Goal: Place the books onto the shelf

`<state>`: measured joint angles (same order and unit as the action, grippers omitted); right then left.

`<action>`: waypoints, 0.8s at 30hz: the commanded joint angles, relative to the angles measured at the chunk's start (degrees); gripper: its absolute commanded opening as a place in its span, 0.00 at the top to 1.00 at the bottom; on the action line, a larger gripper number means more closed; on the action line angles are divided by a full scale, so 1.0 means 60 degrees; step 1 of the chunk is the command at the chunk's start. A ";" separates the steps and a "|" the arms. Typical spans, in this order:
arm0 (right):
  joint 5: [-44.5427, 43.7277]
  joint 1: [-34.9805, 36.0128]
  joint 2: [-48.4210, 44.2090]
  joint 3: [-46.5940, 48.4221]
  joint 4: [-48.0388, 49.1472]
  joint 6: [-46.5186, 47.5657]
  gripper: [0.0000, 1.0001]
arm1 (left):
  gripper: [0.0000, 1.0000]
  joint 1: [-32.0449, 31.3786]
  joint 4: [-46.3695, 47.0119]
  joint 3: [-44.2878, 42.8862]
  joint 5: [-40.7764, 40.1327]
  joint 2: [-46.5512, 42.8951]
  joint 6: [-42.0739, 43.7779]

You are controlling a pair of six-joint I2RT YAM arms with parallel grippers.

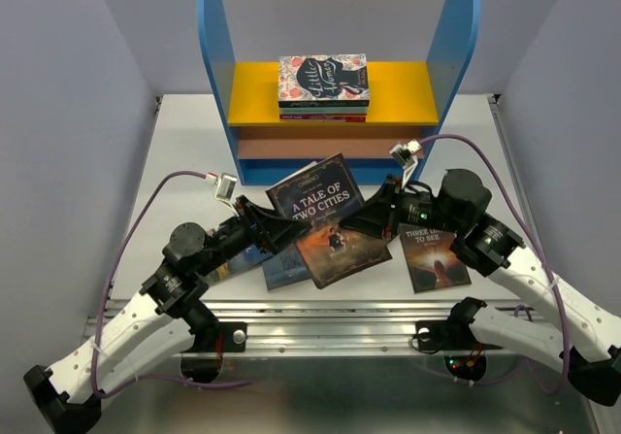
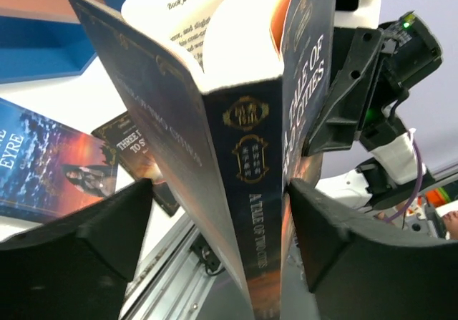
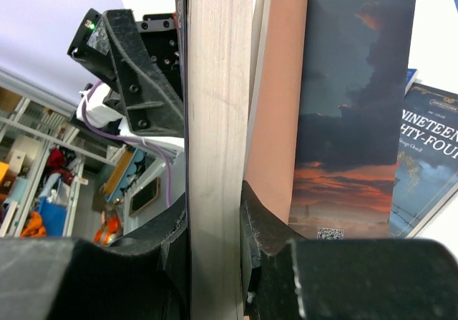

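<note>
Bright, even overhead light, soft shadows
The table [image 1: 175,133] glares mildly at its near edge; wrist views are crisp on the book [image 2: 250,177], soft and dark up close

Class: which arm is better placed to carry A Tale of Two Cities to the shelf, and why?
Right. The right tool clamps the book by its pages; the left tool stands open around the spine.

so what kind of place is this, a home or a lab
Probably a robotics lab test cell: a white table boxed in by plain grey panels, left arm and right arm bolted to a metal rail at its near edge, and a small toy-like shelf.
</note>
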<state>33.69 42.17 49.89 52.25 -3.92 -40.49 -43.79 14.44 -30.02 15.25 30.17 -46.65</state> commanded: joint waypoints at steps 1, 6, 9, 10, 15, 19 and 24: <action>0.0741 0.0046 -0.0200 0.0652 0.1943 -0.0210 0.99 | 0.22 -0.0040 0.0860 -0.0167 -0.0095 -0.0224 0.0159; 0.0800 0.0046 -0.0010 0.0403 0.2396 -0.0297 0.99 | 0.43 -0.0055 0.1548 -0.0153 0.0608 0.0053 0.0173; 0.0669 0.0046 0.0196 0.0505 0.2573 -0.0166 0.99 | 0.59 -0.0187 0.1534 -0.0372 0.1003 0.0727 0.0261; 0.0625 0.0046 0.0240 0.0535 0.2529 -0.0137 0.99 | 0.64 -0.0230 0.1534 -0.0416 0.1048 0.0786 0.0304; 0.0362 0.0046 0.0416 0.0681 0.2062 0.0068 0.99 | 1.00 -0.0392 0.1534 -0.0475 0.0188 0.0335 0.0276; -0.0822 0.0046 0.0284 0.1002 0.0704 0.0770 0.66 | 1.00 -0.0421 0.1127 -0.0591 -0.0969 -0.0486 0.0552; -0.4097 0.0046 -0.0387 0.1121 -0.1291 0.1212 0.00 | 1.00 -0.0436 -0.0381 -0.1733 -0.2363 -0.0767 0.1225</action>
<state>24.58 42.24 51.72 55.59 -7.07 -35.83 -46.41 11.88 -32.34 8.88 26.76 -43.40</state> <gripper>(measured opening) 0.892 0.349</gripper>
